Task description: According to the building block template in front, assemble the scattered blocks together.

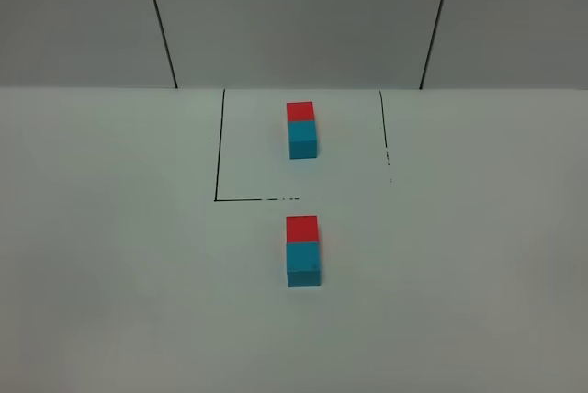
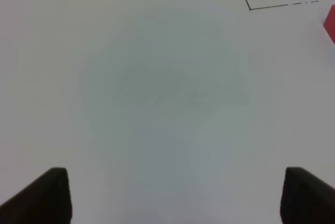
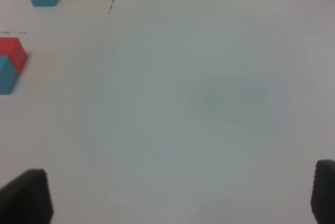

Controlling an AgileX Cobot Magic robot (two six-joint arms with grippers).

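Template bar (image 1: 301, 129), red cube joined to cyan cube, sits inside the black-outlined box (image 1: 219, 150) at 12 o'clock on the white table (image 1: 110, 255). Nearer pair just outside the box toward 6 o'clock: red block (image 1: 301, 228) touching cyan block (image 1: 303, 263), red at the far end, same order as the template. Left gripper (image 2: 170, 195) jaws wide apart, nothing btwn. Right gripper (image 3: 172, 198) likewise spread, empty, over bare table.

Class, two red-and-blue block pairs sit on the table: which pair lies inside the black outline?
The far pair lies inside the black outline; the near pair sits outside it, in front of the open side.
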